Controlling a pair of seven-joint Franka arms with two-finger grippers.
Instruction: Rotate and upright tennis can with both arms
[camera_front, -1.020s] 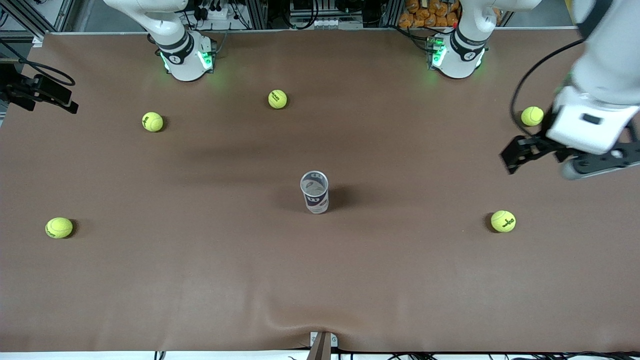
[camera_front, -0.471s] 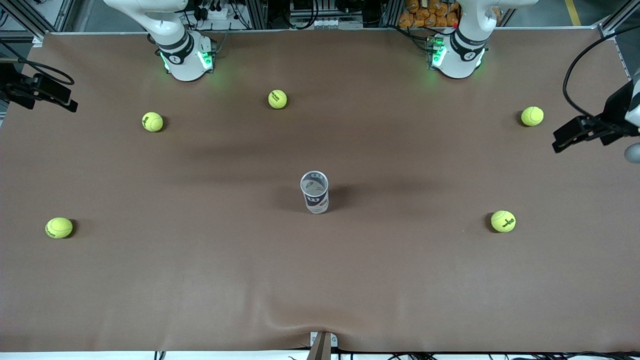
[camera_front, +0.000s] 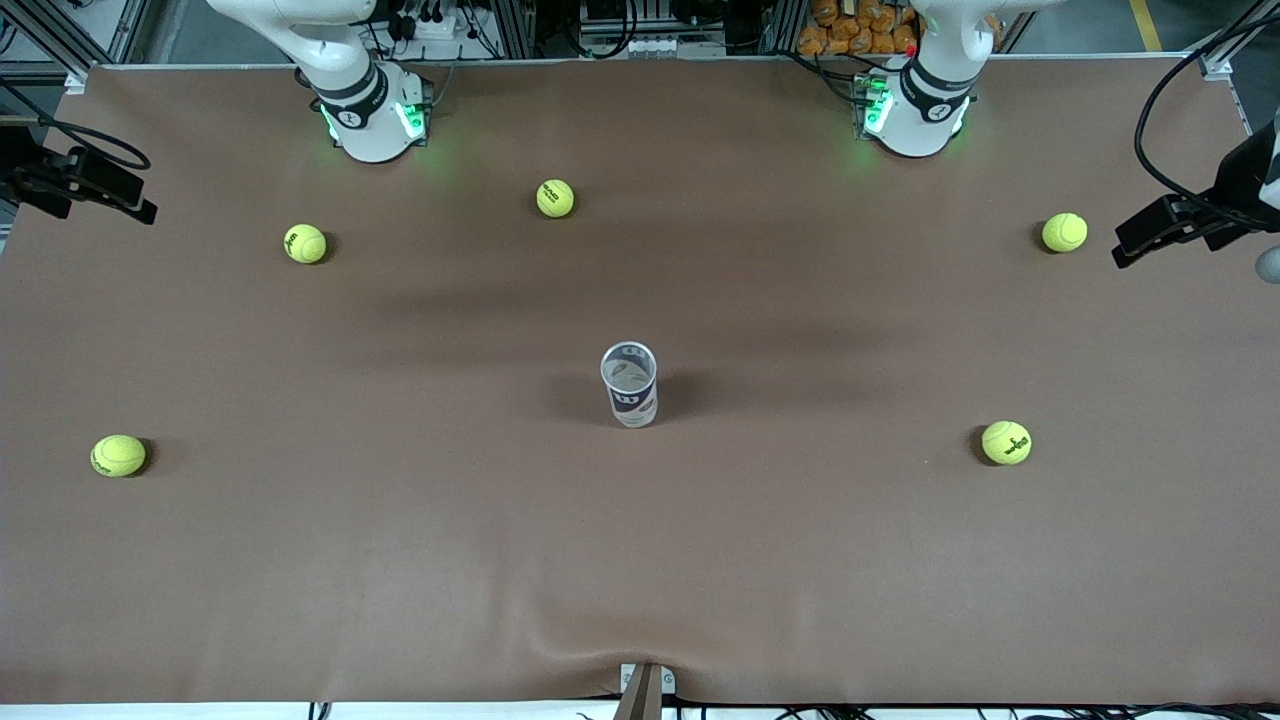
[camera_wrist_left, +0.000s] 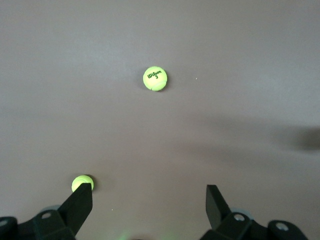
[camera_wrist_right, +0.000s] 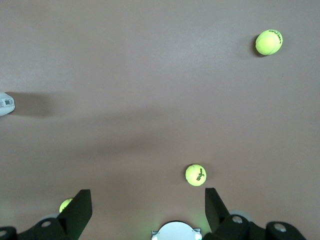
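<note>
**Tennis can upright mid-table, both grippers spread and empty**

Tennis can (camera_front: 629, 385) stands on end near the middle of the brown table (camera_front: 640, 560), its open silver-rimmed mouth facing up and its white and dark-blue label showing on the side toward the front camera. Nothing touches it. In the right wrist view only a sliver of it shows at the picture's edge (camera_wrist_right: 5, 104), with its shadow trailing across the cloth.

The left gripper (camera_wrist_left: 149, 199) hangs in the air over the left arm's end of the table, well apart from the can. In the front view only a black part of it pokes in at the edge (camera_front: 1165, 228), just beside the tennis ball (camera_front: 1064, 232) that lies farther from the front camera than the can. Its fingers (camera_wrist_left: 80, 197) stand wide apart with nothing between them.

The right gripper (camera_wrist_right: 148, 202) shows at the left edge of the front view. Its own wrist view looks down from high over the table near the right arm's base (camera_front: 370, 115), so it too is well apart from the can. Its fingers (camera_wrist_right: 80, 202) are likewise spread wide and hold nothing.

Four more balls lie scattered around the can, all well apart from it: two farther from the front camera toward the right arm's end (camera_front: 555, 198) (camera_front: 305, 243), and two slightly nearer that camera than the can, one toward each end (camera_front: 118, 455) (camera_front: 1006, 442).
</note>
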